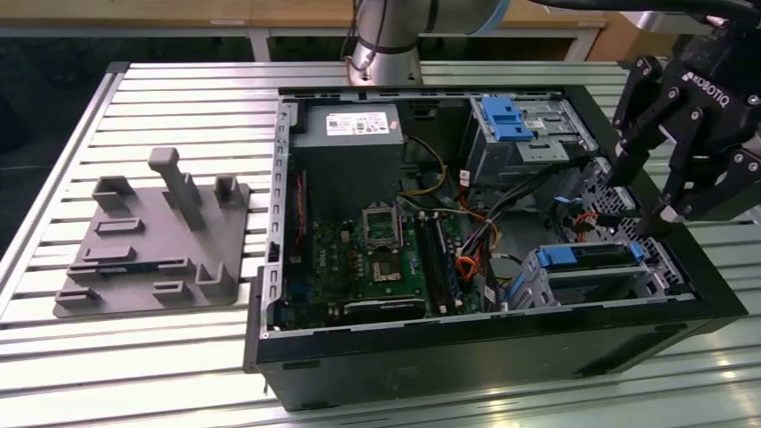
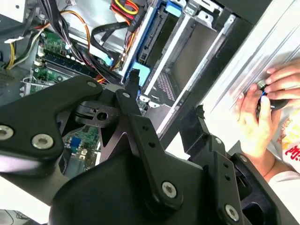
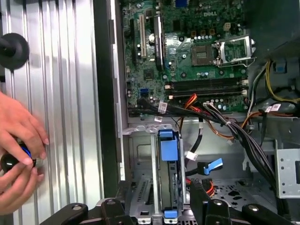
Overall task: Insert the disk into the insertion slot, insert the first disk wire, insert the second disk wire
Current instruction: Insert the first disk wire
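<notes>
The disk (image 1: 589, 259), silver in a bright blue carrier, lies inside the insertion slot (image 1: 660, 281), the low silver cage at the case's near corner on the exterior view's right. In the first wrist view the disk (image 3: 168, 150) sits in that cage (image 3: 140, 159). My gripper (image 1: 642, 209) hangs open just above the cage, nothing between its fingers (image 3: 197, 192). Loose cables hang beside the cage, one with a blue connector (image 3: 213, 165), near red and orange wires (image 3: 190, 101). In the second wrist view the gripper (image 2: 166, 93) is over the cage's edge.
The open black computer case (image 1: 476, 348) holds a motherboard (image 1: 380, 259), a power supply (image 1: 351, 134) and a taller cage with a blue latch (image 1: 505, 120). A grey fixture plate (image 1: 155, 241) lies on the slatted table. A person's hands (image 3: 18, 140) hold a small dark thing beside the case.
</notes>
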`<action>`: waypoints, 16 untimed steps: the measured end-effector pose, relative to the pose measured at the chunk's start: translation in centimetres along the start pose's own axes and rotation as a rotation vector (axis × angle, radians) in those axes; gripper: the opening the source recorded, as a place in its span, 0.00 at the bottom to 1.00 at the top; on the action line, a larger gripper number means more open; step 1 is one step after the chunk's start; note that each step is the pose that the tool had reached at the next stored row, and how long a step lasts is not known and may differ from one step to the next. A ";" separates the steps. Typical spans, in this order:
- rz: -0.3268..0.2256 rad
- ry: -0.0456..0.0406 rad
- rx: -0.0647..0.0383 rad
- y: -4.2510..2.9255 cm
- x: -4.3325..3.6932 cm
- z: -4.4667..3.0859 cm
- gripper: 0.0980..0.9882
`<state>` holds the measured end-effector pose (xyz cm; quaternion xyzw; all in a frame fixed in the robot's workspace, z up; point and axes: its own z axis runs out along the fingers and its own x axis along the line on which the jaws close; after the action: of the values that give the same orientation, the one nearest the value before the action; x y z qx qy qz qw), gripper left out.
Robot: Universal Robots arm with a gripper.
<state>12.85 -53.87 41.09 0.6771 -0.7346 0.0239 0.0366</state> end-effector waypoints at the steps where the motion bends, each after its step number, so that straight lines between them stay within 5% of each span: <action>1: 0.000 0.0019 -0.001 -0.10 -0.26 0.03 0.58; 16: -0.020 0.0484 -0.003 -1.02 -1.42 1.73 0.58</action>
<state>13.95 -52.69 39.23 0.6834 -0.7269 0.0388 0.0556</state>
